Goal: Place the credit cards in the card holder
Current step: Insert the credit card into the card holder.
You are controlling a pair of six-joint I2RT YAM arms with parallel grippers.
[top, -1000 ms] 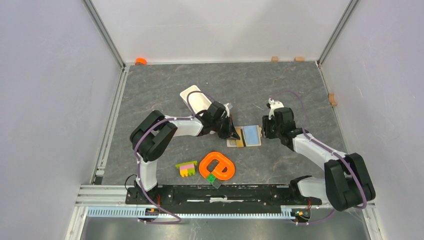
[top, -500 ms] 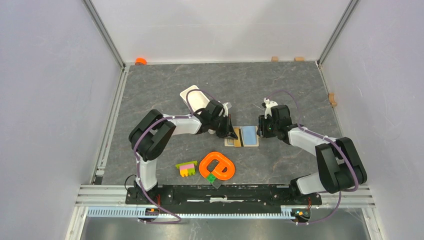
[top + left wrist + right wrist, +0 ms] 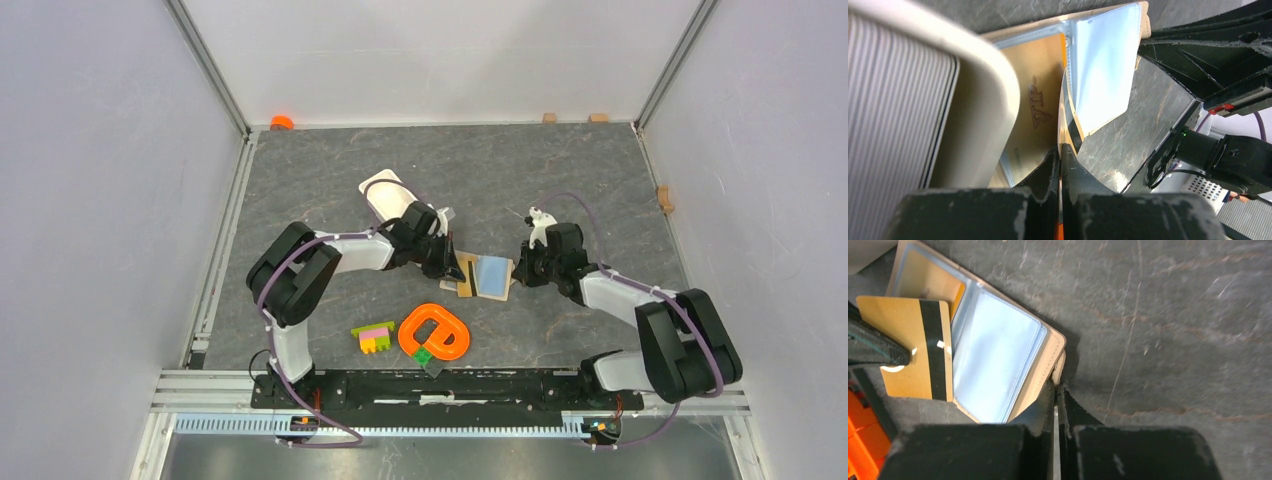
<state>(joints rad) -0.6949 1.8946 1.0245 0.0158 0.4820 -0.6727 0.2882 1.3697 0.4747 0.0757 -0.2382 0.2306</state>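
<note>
The beige card holder [image 3: 489, 278] lies open on the grey table, its clear sleeves facing up. Its right half [image 3: 998, 365] shows light blue, and a gold card marked VIP [image 3: 1035, 100] sits in its left sleeve. My left gripper [image 3: 458, 268] is shut on an orange-gold credit card [image 3: 913, 347] with a black stripe. It holds the card over the holder's left half, and the left wrist view shows the card edge-on [image 3: 1068, 131]. My right gripper [image 3: 1057, 385] is shut on the holder's short clasp tab [image 3: 1060, 365] at its right edge.
A long white tray [image 3: 392, 197] lies behind the left gripper. An orange ring toy [image 3: 435, 332], pink-yellow-green bricks [image 3: 374, 337] and a green brick [image 3: 425, 355] sit near the front. Small wooden blocks [image 3: 664, 197] and an orange cap [image 3: 282, 122] line the walls.
My right gripper has closed on the clasp tab. The card holder has turned slightly and shifted. The left gripper, still holding the gold card, has moved a little left.
</note>
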